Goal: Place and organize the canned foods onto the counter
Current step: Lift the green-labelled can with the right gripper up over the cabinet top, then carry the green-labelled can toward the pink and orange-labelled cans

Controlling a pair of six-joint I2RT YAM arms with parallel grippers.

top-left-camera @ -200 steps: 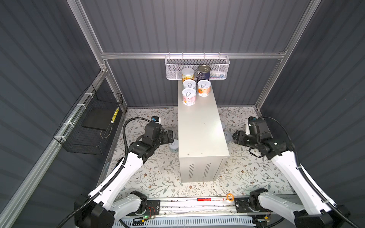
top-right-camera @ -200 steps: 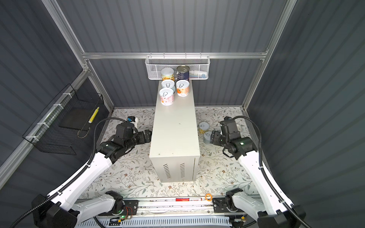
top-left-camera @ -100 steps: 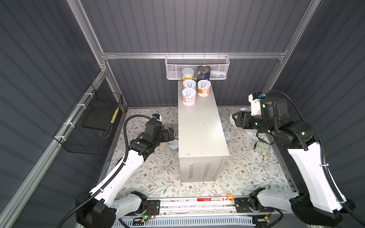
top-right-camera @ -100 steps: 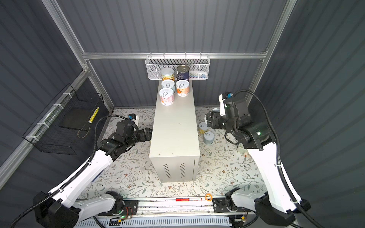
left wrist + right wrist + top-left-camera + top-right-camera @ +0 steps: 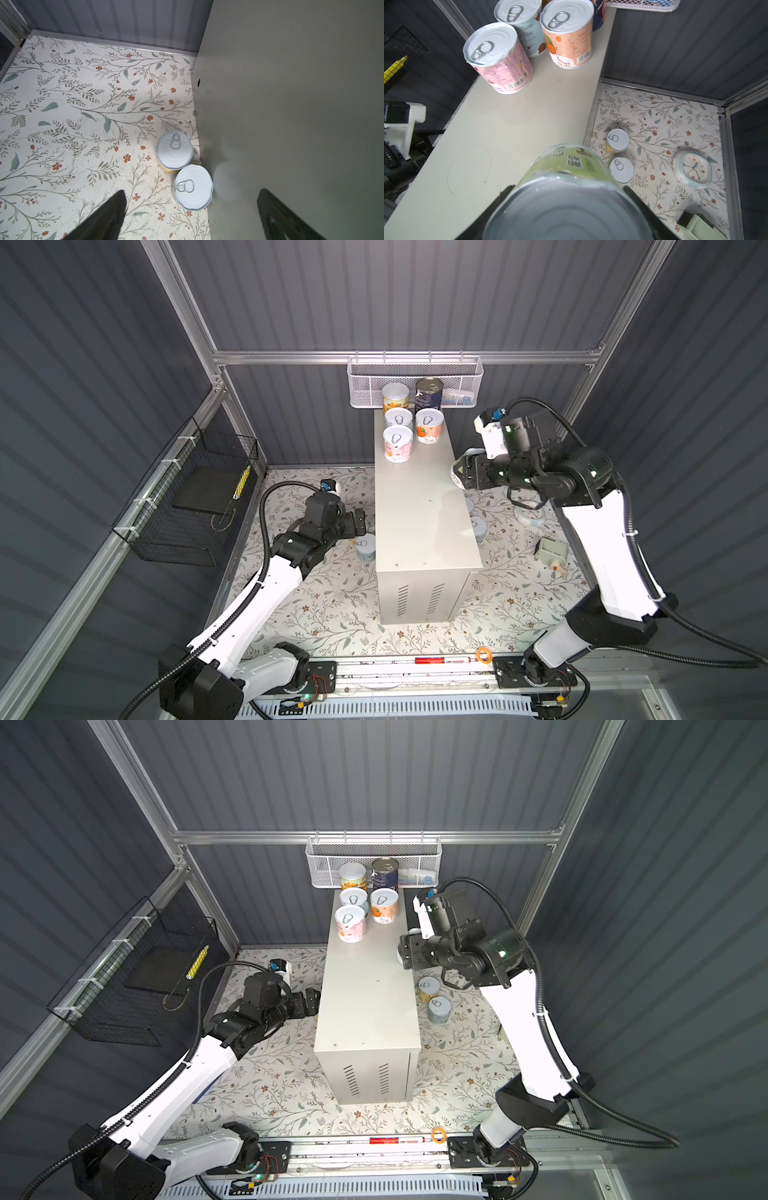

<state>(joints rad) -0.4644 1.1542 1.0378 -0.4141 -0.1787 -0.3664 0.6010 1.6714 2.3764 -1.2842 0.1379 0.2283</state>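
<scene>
The right gripper (image 5: 568, 192) is clamped on a green can (image 5: 564, 166), one jaw on either side. It holds the can tilted in the air at the right edge of the counter (image 5: 419, 514), about midway along its length, and a plain round end of the can faces the wrist camera. Five cans stand upright on the counter's far end. A pink can (image 5: 398, 444) is nearest, with a teal can (image 5: 399, 419) just behind it and an orange can (image 5: 429, 427) beside the two. At the back, a yellow can (image 5: 395, 396) and a taller navy can (image 5: 429, 394) stand in front of the white basket (image 5: 365, 383). A thin drawn circle (image 5: 469, 170) marks the top nearer the robot. The left gripper (image 5: 360, 523) hangs low beside the counter's left wall, jaws wide apart and gripping nothing. In the left wrist view two cans stand on the mat (image 5: 62, 124) just beside each other, close against that wall. One is a yellow-label can (image 5: 174, 149); the other, a pale can (image 5: 194, 187), is nearer the fingers (image 5: 108, 214). Right of the counter, a right yellow can (image 5: 428, 988) and a grey can (image 5: 439, 1009) stand on the mat near its wall. A clock (image 5: 693, 167) lies face up farther out.
</scene>
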